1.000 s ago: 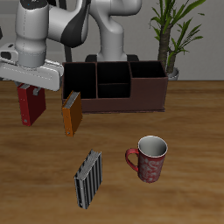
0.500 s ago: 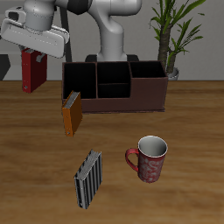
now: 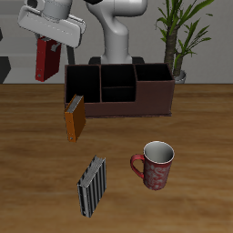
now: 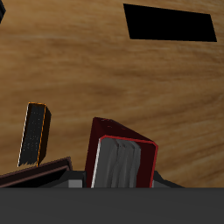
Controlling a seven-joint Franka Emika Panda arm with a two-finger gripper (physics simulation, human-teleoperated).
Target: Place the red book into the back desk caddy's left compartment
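My gripper is shut on the red book and holds it high above the table, hanging upright beside and above the end of the back desk caddy. The caddy is a wide dark maroon box with black dividers at the back of the table. Its low-fronted end section, the left compartment, is dark inside and lies close to the book. In the wrist view the red book shows its pale page edges between my fingers, with the wooden table far below.
An orange-brown book stands just in front of the caddy; it also shows in the wrist view. A grey-black striped book and a red mug stand nearer the table's front edge. A potted plant stands behind the caddy.
My gripper has lifted the red book higher and carried it toward the caddy's end section. Nothing else moved.
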